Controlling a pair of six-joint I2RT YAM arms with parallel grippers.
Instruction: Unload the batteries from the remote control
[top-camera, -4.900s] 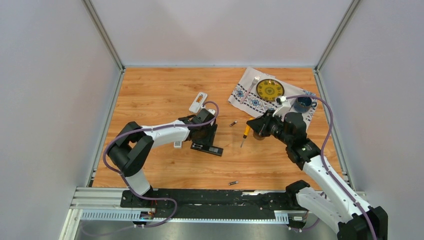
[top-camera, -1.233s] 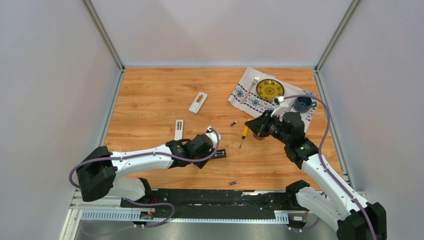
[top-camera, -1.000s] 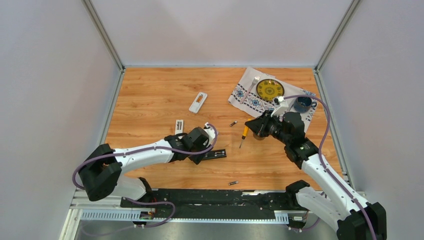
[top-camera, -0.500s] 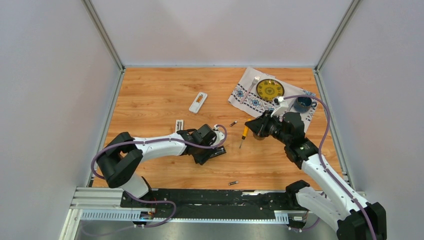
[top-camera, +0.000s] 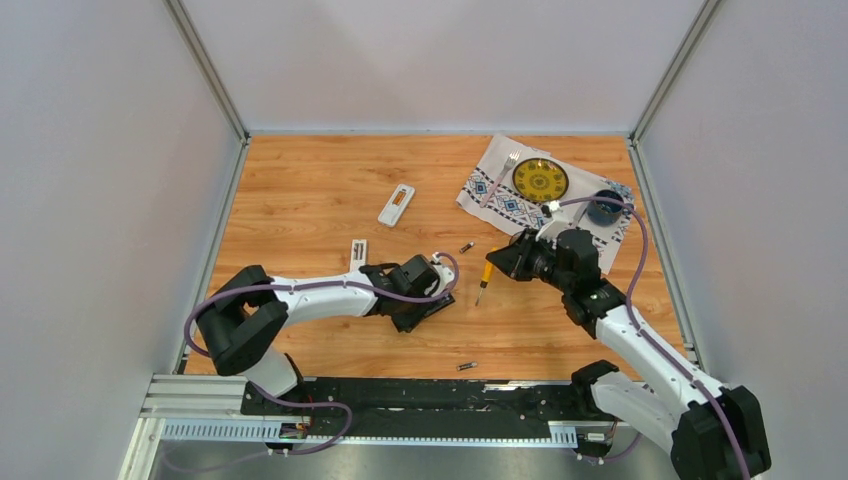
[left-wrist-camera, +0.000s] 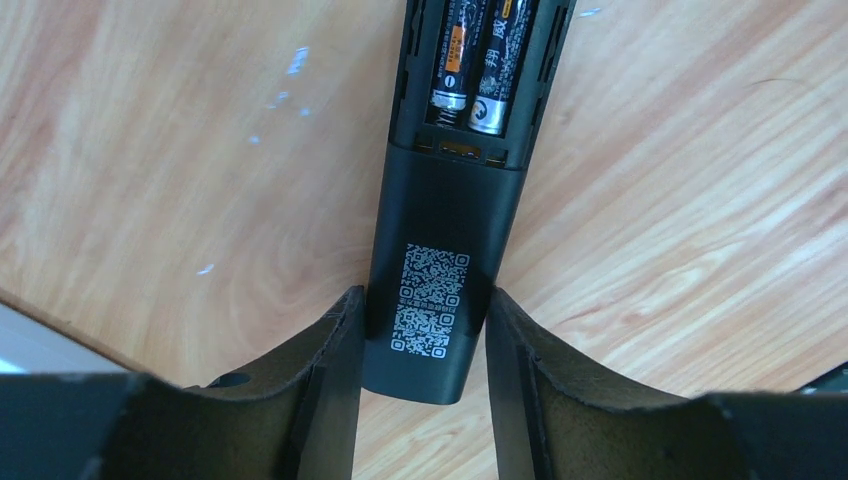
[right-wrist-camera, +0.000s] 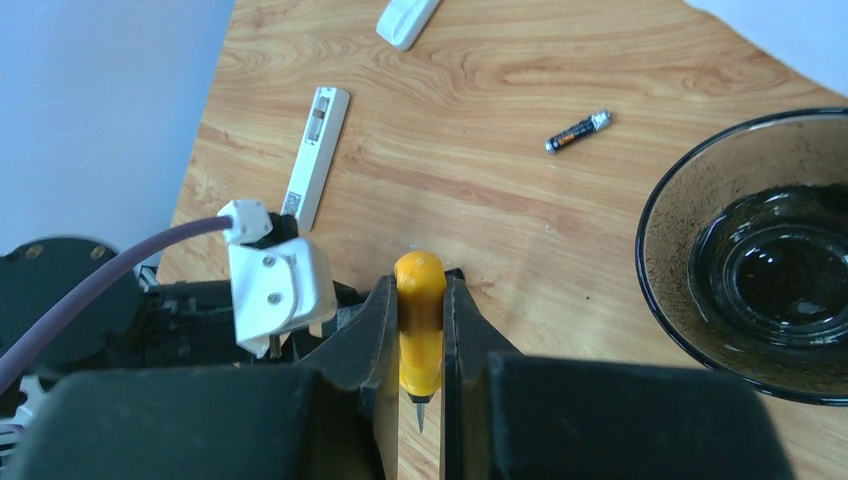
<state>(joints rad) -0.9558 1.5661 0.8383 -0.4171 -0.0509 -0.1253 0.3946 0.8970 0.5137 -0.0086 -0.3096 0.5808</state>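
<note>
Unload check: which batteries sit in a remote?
The two batteries side by side in the black remote's open bay, and the orange ones in the far white remote. Two others lie loose on the table: far battery by the screwdriver, near battery at the front edge.

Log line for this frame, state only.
left hand: straddling black remote end, grip unclear | right hand: shut on screwdriver | batteries: two in open bay
</note>
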